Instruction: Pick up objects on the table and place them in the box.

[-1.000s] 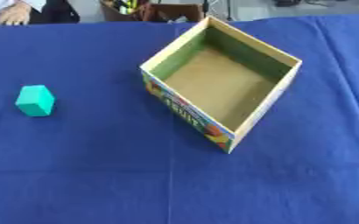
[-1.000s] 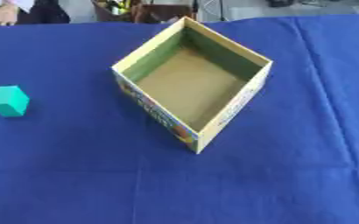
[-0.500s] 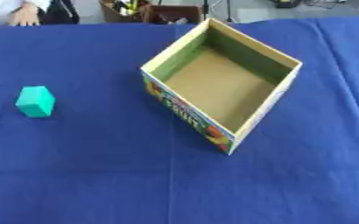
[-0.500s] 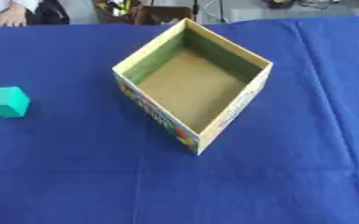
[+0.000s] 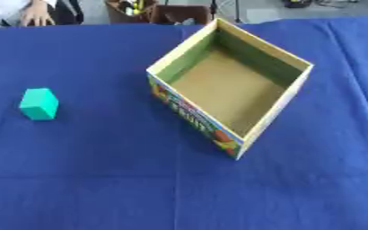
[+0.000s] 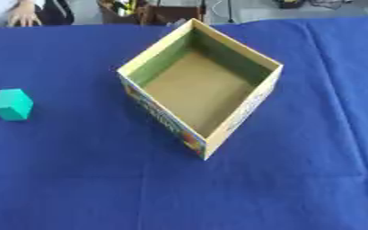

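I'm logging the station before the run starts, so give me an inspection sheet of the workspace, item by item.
Surface: table under a blue cloth, with a few creases.
Job's things: one teal block lying on the cloth at the left, apart from the box; an open cardboard box near the middle, turned corner-on, printed side facing forward, nothing inside.
Clutter: nothing seen on the cloth.
Hands: only the tip of the left robot hand in view, at the left edge.
Cables: nothing seen on the table; dark items past the far edge, too unclear to tell.
Surroundings: a person's hand rests at the far left edge, touching nothing of the job; brown furniture behind the table.
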### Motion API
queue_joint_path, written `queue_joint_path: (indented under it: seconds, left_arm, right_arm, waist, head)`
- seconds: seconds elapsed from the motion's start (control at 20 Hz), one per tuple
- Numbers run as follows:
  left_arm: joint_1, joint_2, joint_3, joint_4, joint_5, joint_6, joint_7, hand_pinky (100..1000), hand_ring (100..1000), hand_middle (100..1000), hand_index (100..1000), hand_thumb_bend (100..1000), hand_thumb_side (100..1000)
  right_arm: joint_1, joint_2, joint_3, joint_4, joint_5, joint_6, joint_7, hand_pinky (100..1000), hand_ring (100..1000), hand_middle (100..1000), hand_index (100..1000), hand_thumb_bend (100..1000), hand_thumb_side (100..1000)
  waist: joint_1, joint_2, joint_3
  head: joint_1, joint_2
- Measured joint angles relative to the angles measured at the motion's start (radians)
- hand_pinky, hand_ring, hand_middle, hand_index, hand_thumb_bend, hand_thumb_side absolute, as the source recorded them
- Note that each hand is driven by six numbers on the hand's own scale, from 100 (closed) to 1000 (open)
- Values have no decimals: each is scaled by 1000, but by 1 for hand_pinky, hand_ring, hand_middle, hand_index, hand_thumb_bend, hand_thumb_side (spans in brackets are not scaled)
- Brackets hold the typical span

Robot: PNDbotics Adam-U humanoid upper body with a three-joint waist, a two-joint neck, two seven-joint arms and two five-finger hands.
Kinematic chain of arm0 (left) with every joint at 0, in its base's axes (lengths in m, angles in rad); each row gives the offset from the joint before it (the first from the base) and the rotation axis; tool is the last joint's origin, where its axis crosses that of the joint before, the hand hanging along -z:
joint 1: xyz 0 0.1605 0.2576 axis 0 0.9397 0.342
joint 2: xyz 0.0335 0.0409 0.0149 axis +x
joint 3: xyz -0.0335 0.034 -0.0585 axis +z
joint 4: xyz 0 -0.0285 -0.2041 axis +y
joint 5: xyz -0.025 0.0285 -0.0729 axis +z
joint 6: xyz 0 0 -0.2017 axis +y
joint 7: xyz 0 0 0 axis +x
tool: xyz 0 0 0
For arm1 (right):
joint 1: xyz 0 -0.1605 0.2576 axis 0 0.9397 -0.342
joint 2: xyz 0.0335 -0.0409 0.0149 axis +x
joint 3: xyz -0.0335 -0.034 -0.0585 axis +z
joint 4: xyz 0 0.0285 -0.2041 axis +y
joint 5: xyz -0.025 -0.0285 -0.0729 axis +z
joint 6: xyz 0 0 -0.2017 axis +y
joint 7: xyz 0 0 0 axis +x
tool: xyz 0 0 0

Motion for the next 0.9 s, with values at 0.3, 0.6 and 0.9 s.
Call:
queue_joint_path:
  seconds: [0.3,0.6,0.9]
  left_arm:
    - [-97,-58,-50,49,-16,7,-31,864,881,926,1000,492,1000]
    - [-156,-92,-93,66,-48,-11,-80,870,896,940,1000,678,1000]
    - [-182,-99,-113,106,-102,-39,-165,882,914,960,1000,873,858]
  right_arm:
    - [8,0,1,0,0,7,8,840,862,735,848,100,795]
    - [7,0,6,0,-3,5,13,841,862,736,847,100,797]
    - [7,0,7,0,-8,6,17,842,862,735,846,100,794]
  waist:
    - [-1,-12,8]
    - [-1,-14,4]
    - [0,-14,3]
  head:
    - [-2,1]
    - [-2,1]
    - [-2,0]
